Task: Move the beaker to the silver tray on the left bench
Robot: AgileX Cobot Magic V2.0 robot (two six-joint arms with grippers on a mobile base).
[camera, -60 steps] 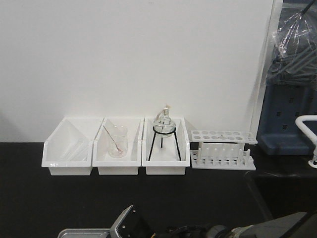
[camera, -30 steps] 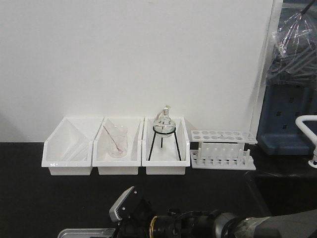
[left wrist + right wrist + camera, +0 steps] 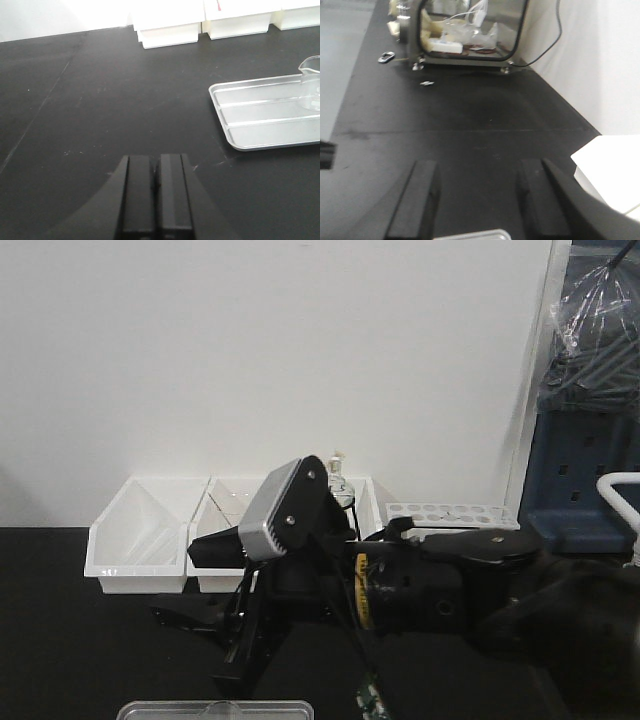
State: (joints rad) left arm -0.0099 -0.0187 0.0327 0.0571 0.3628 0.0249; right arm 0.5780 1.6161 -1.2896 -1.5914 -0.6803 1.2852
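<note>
The beaker (image 3: 311, 82) stands inside the silver tray (image 3: 260, 117), near its far right part in the left wrist view, where only its spout and left wall show at the frame edge. Nothing touches it. The tray lies flat on the black counter (image 3: 100, 110) of the left bench, with white bins (image 3: 172, 22) well beyond it against the wall.

The left gripper (image 3: 156, 192) has its fingers pressed together and empty, sitting low over bare counter to the left of the tray, apart from it. The right gripper (image 3: 477, 200) has its fingers spread with nothing between them; the tray's rim just shows at the bottom edge of its view.

What has changed in the last second is the right arm (image 3: 400, 580): in the front view it was a low shape at the bottom edge, and it now rears up through the middle of the frame, hiding the middle bins and the round-bottomed flask on its stand. With the gripper empty and the beaker resting in the tray, this reads as a move up toward the bins, so the task looks still under way.
</note>
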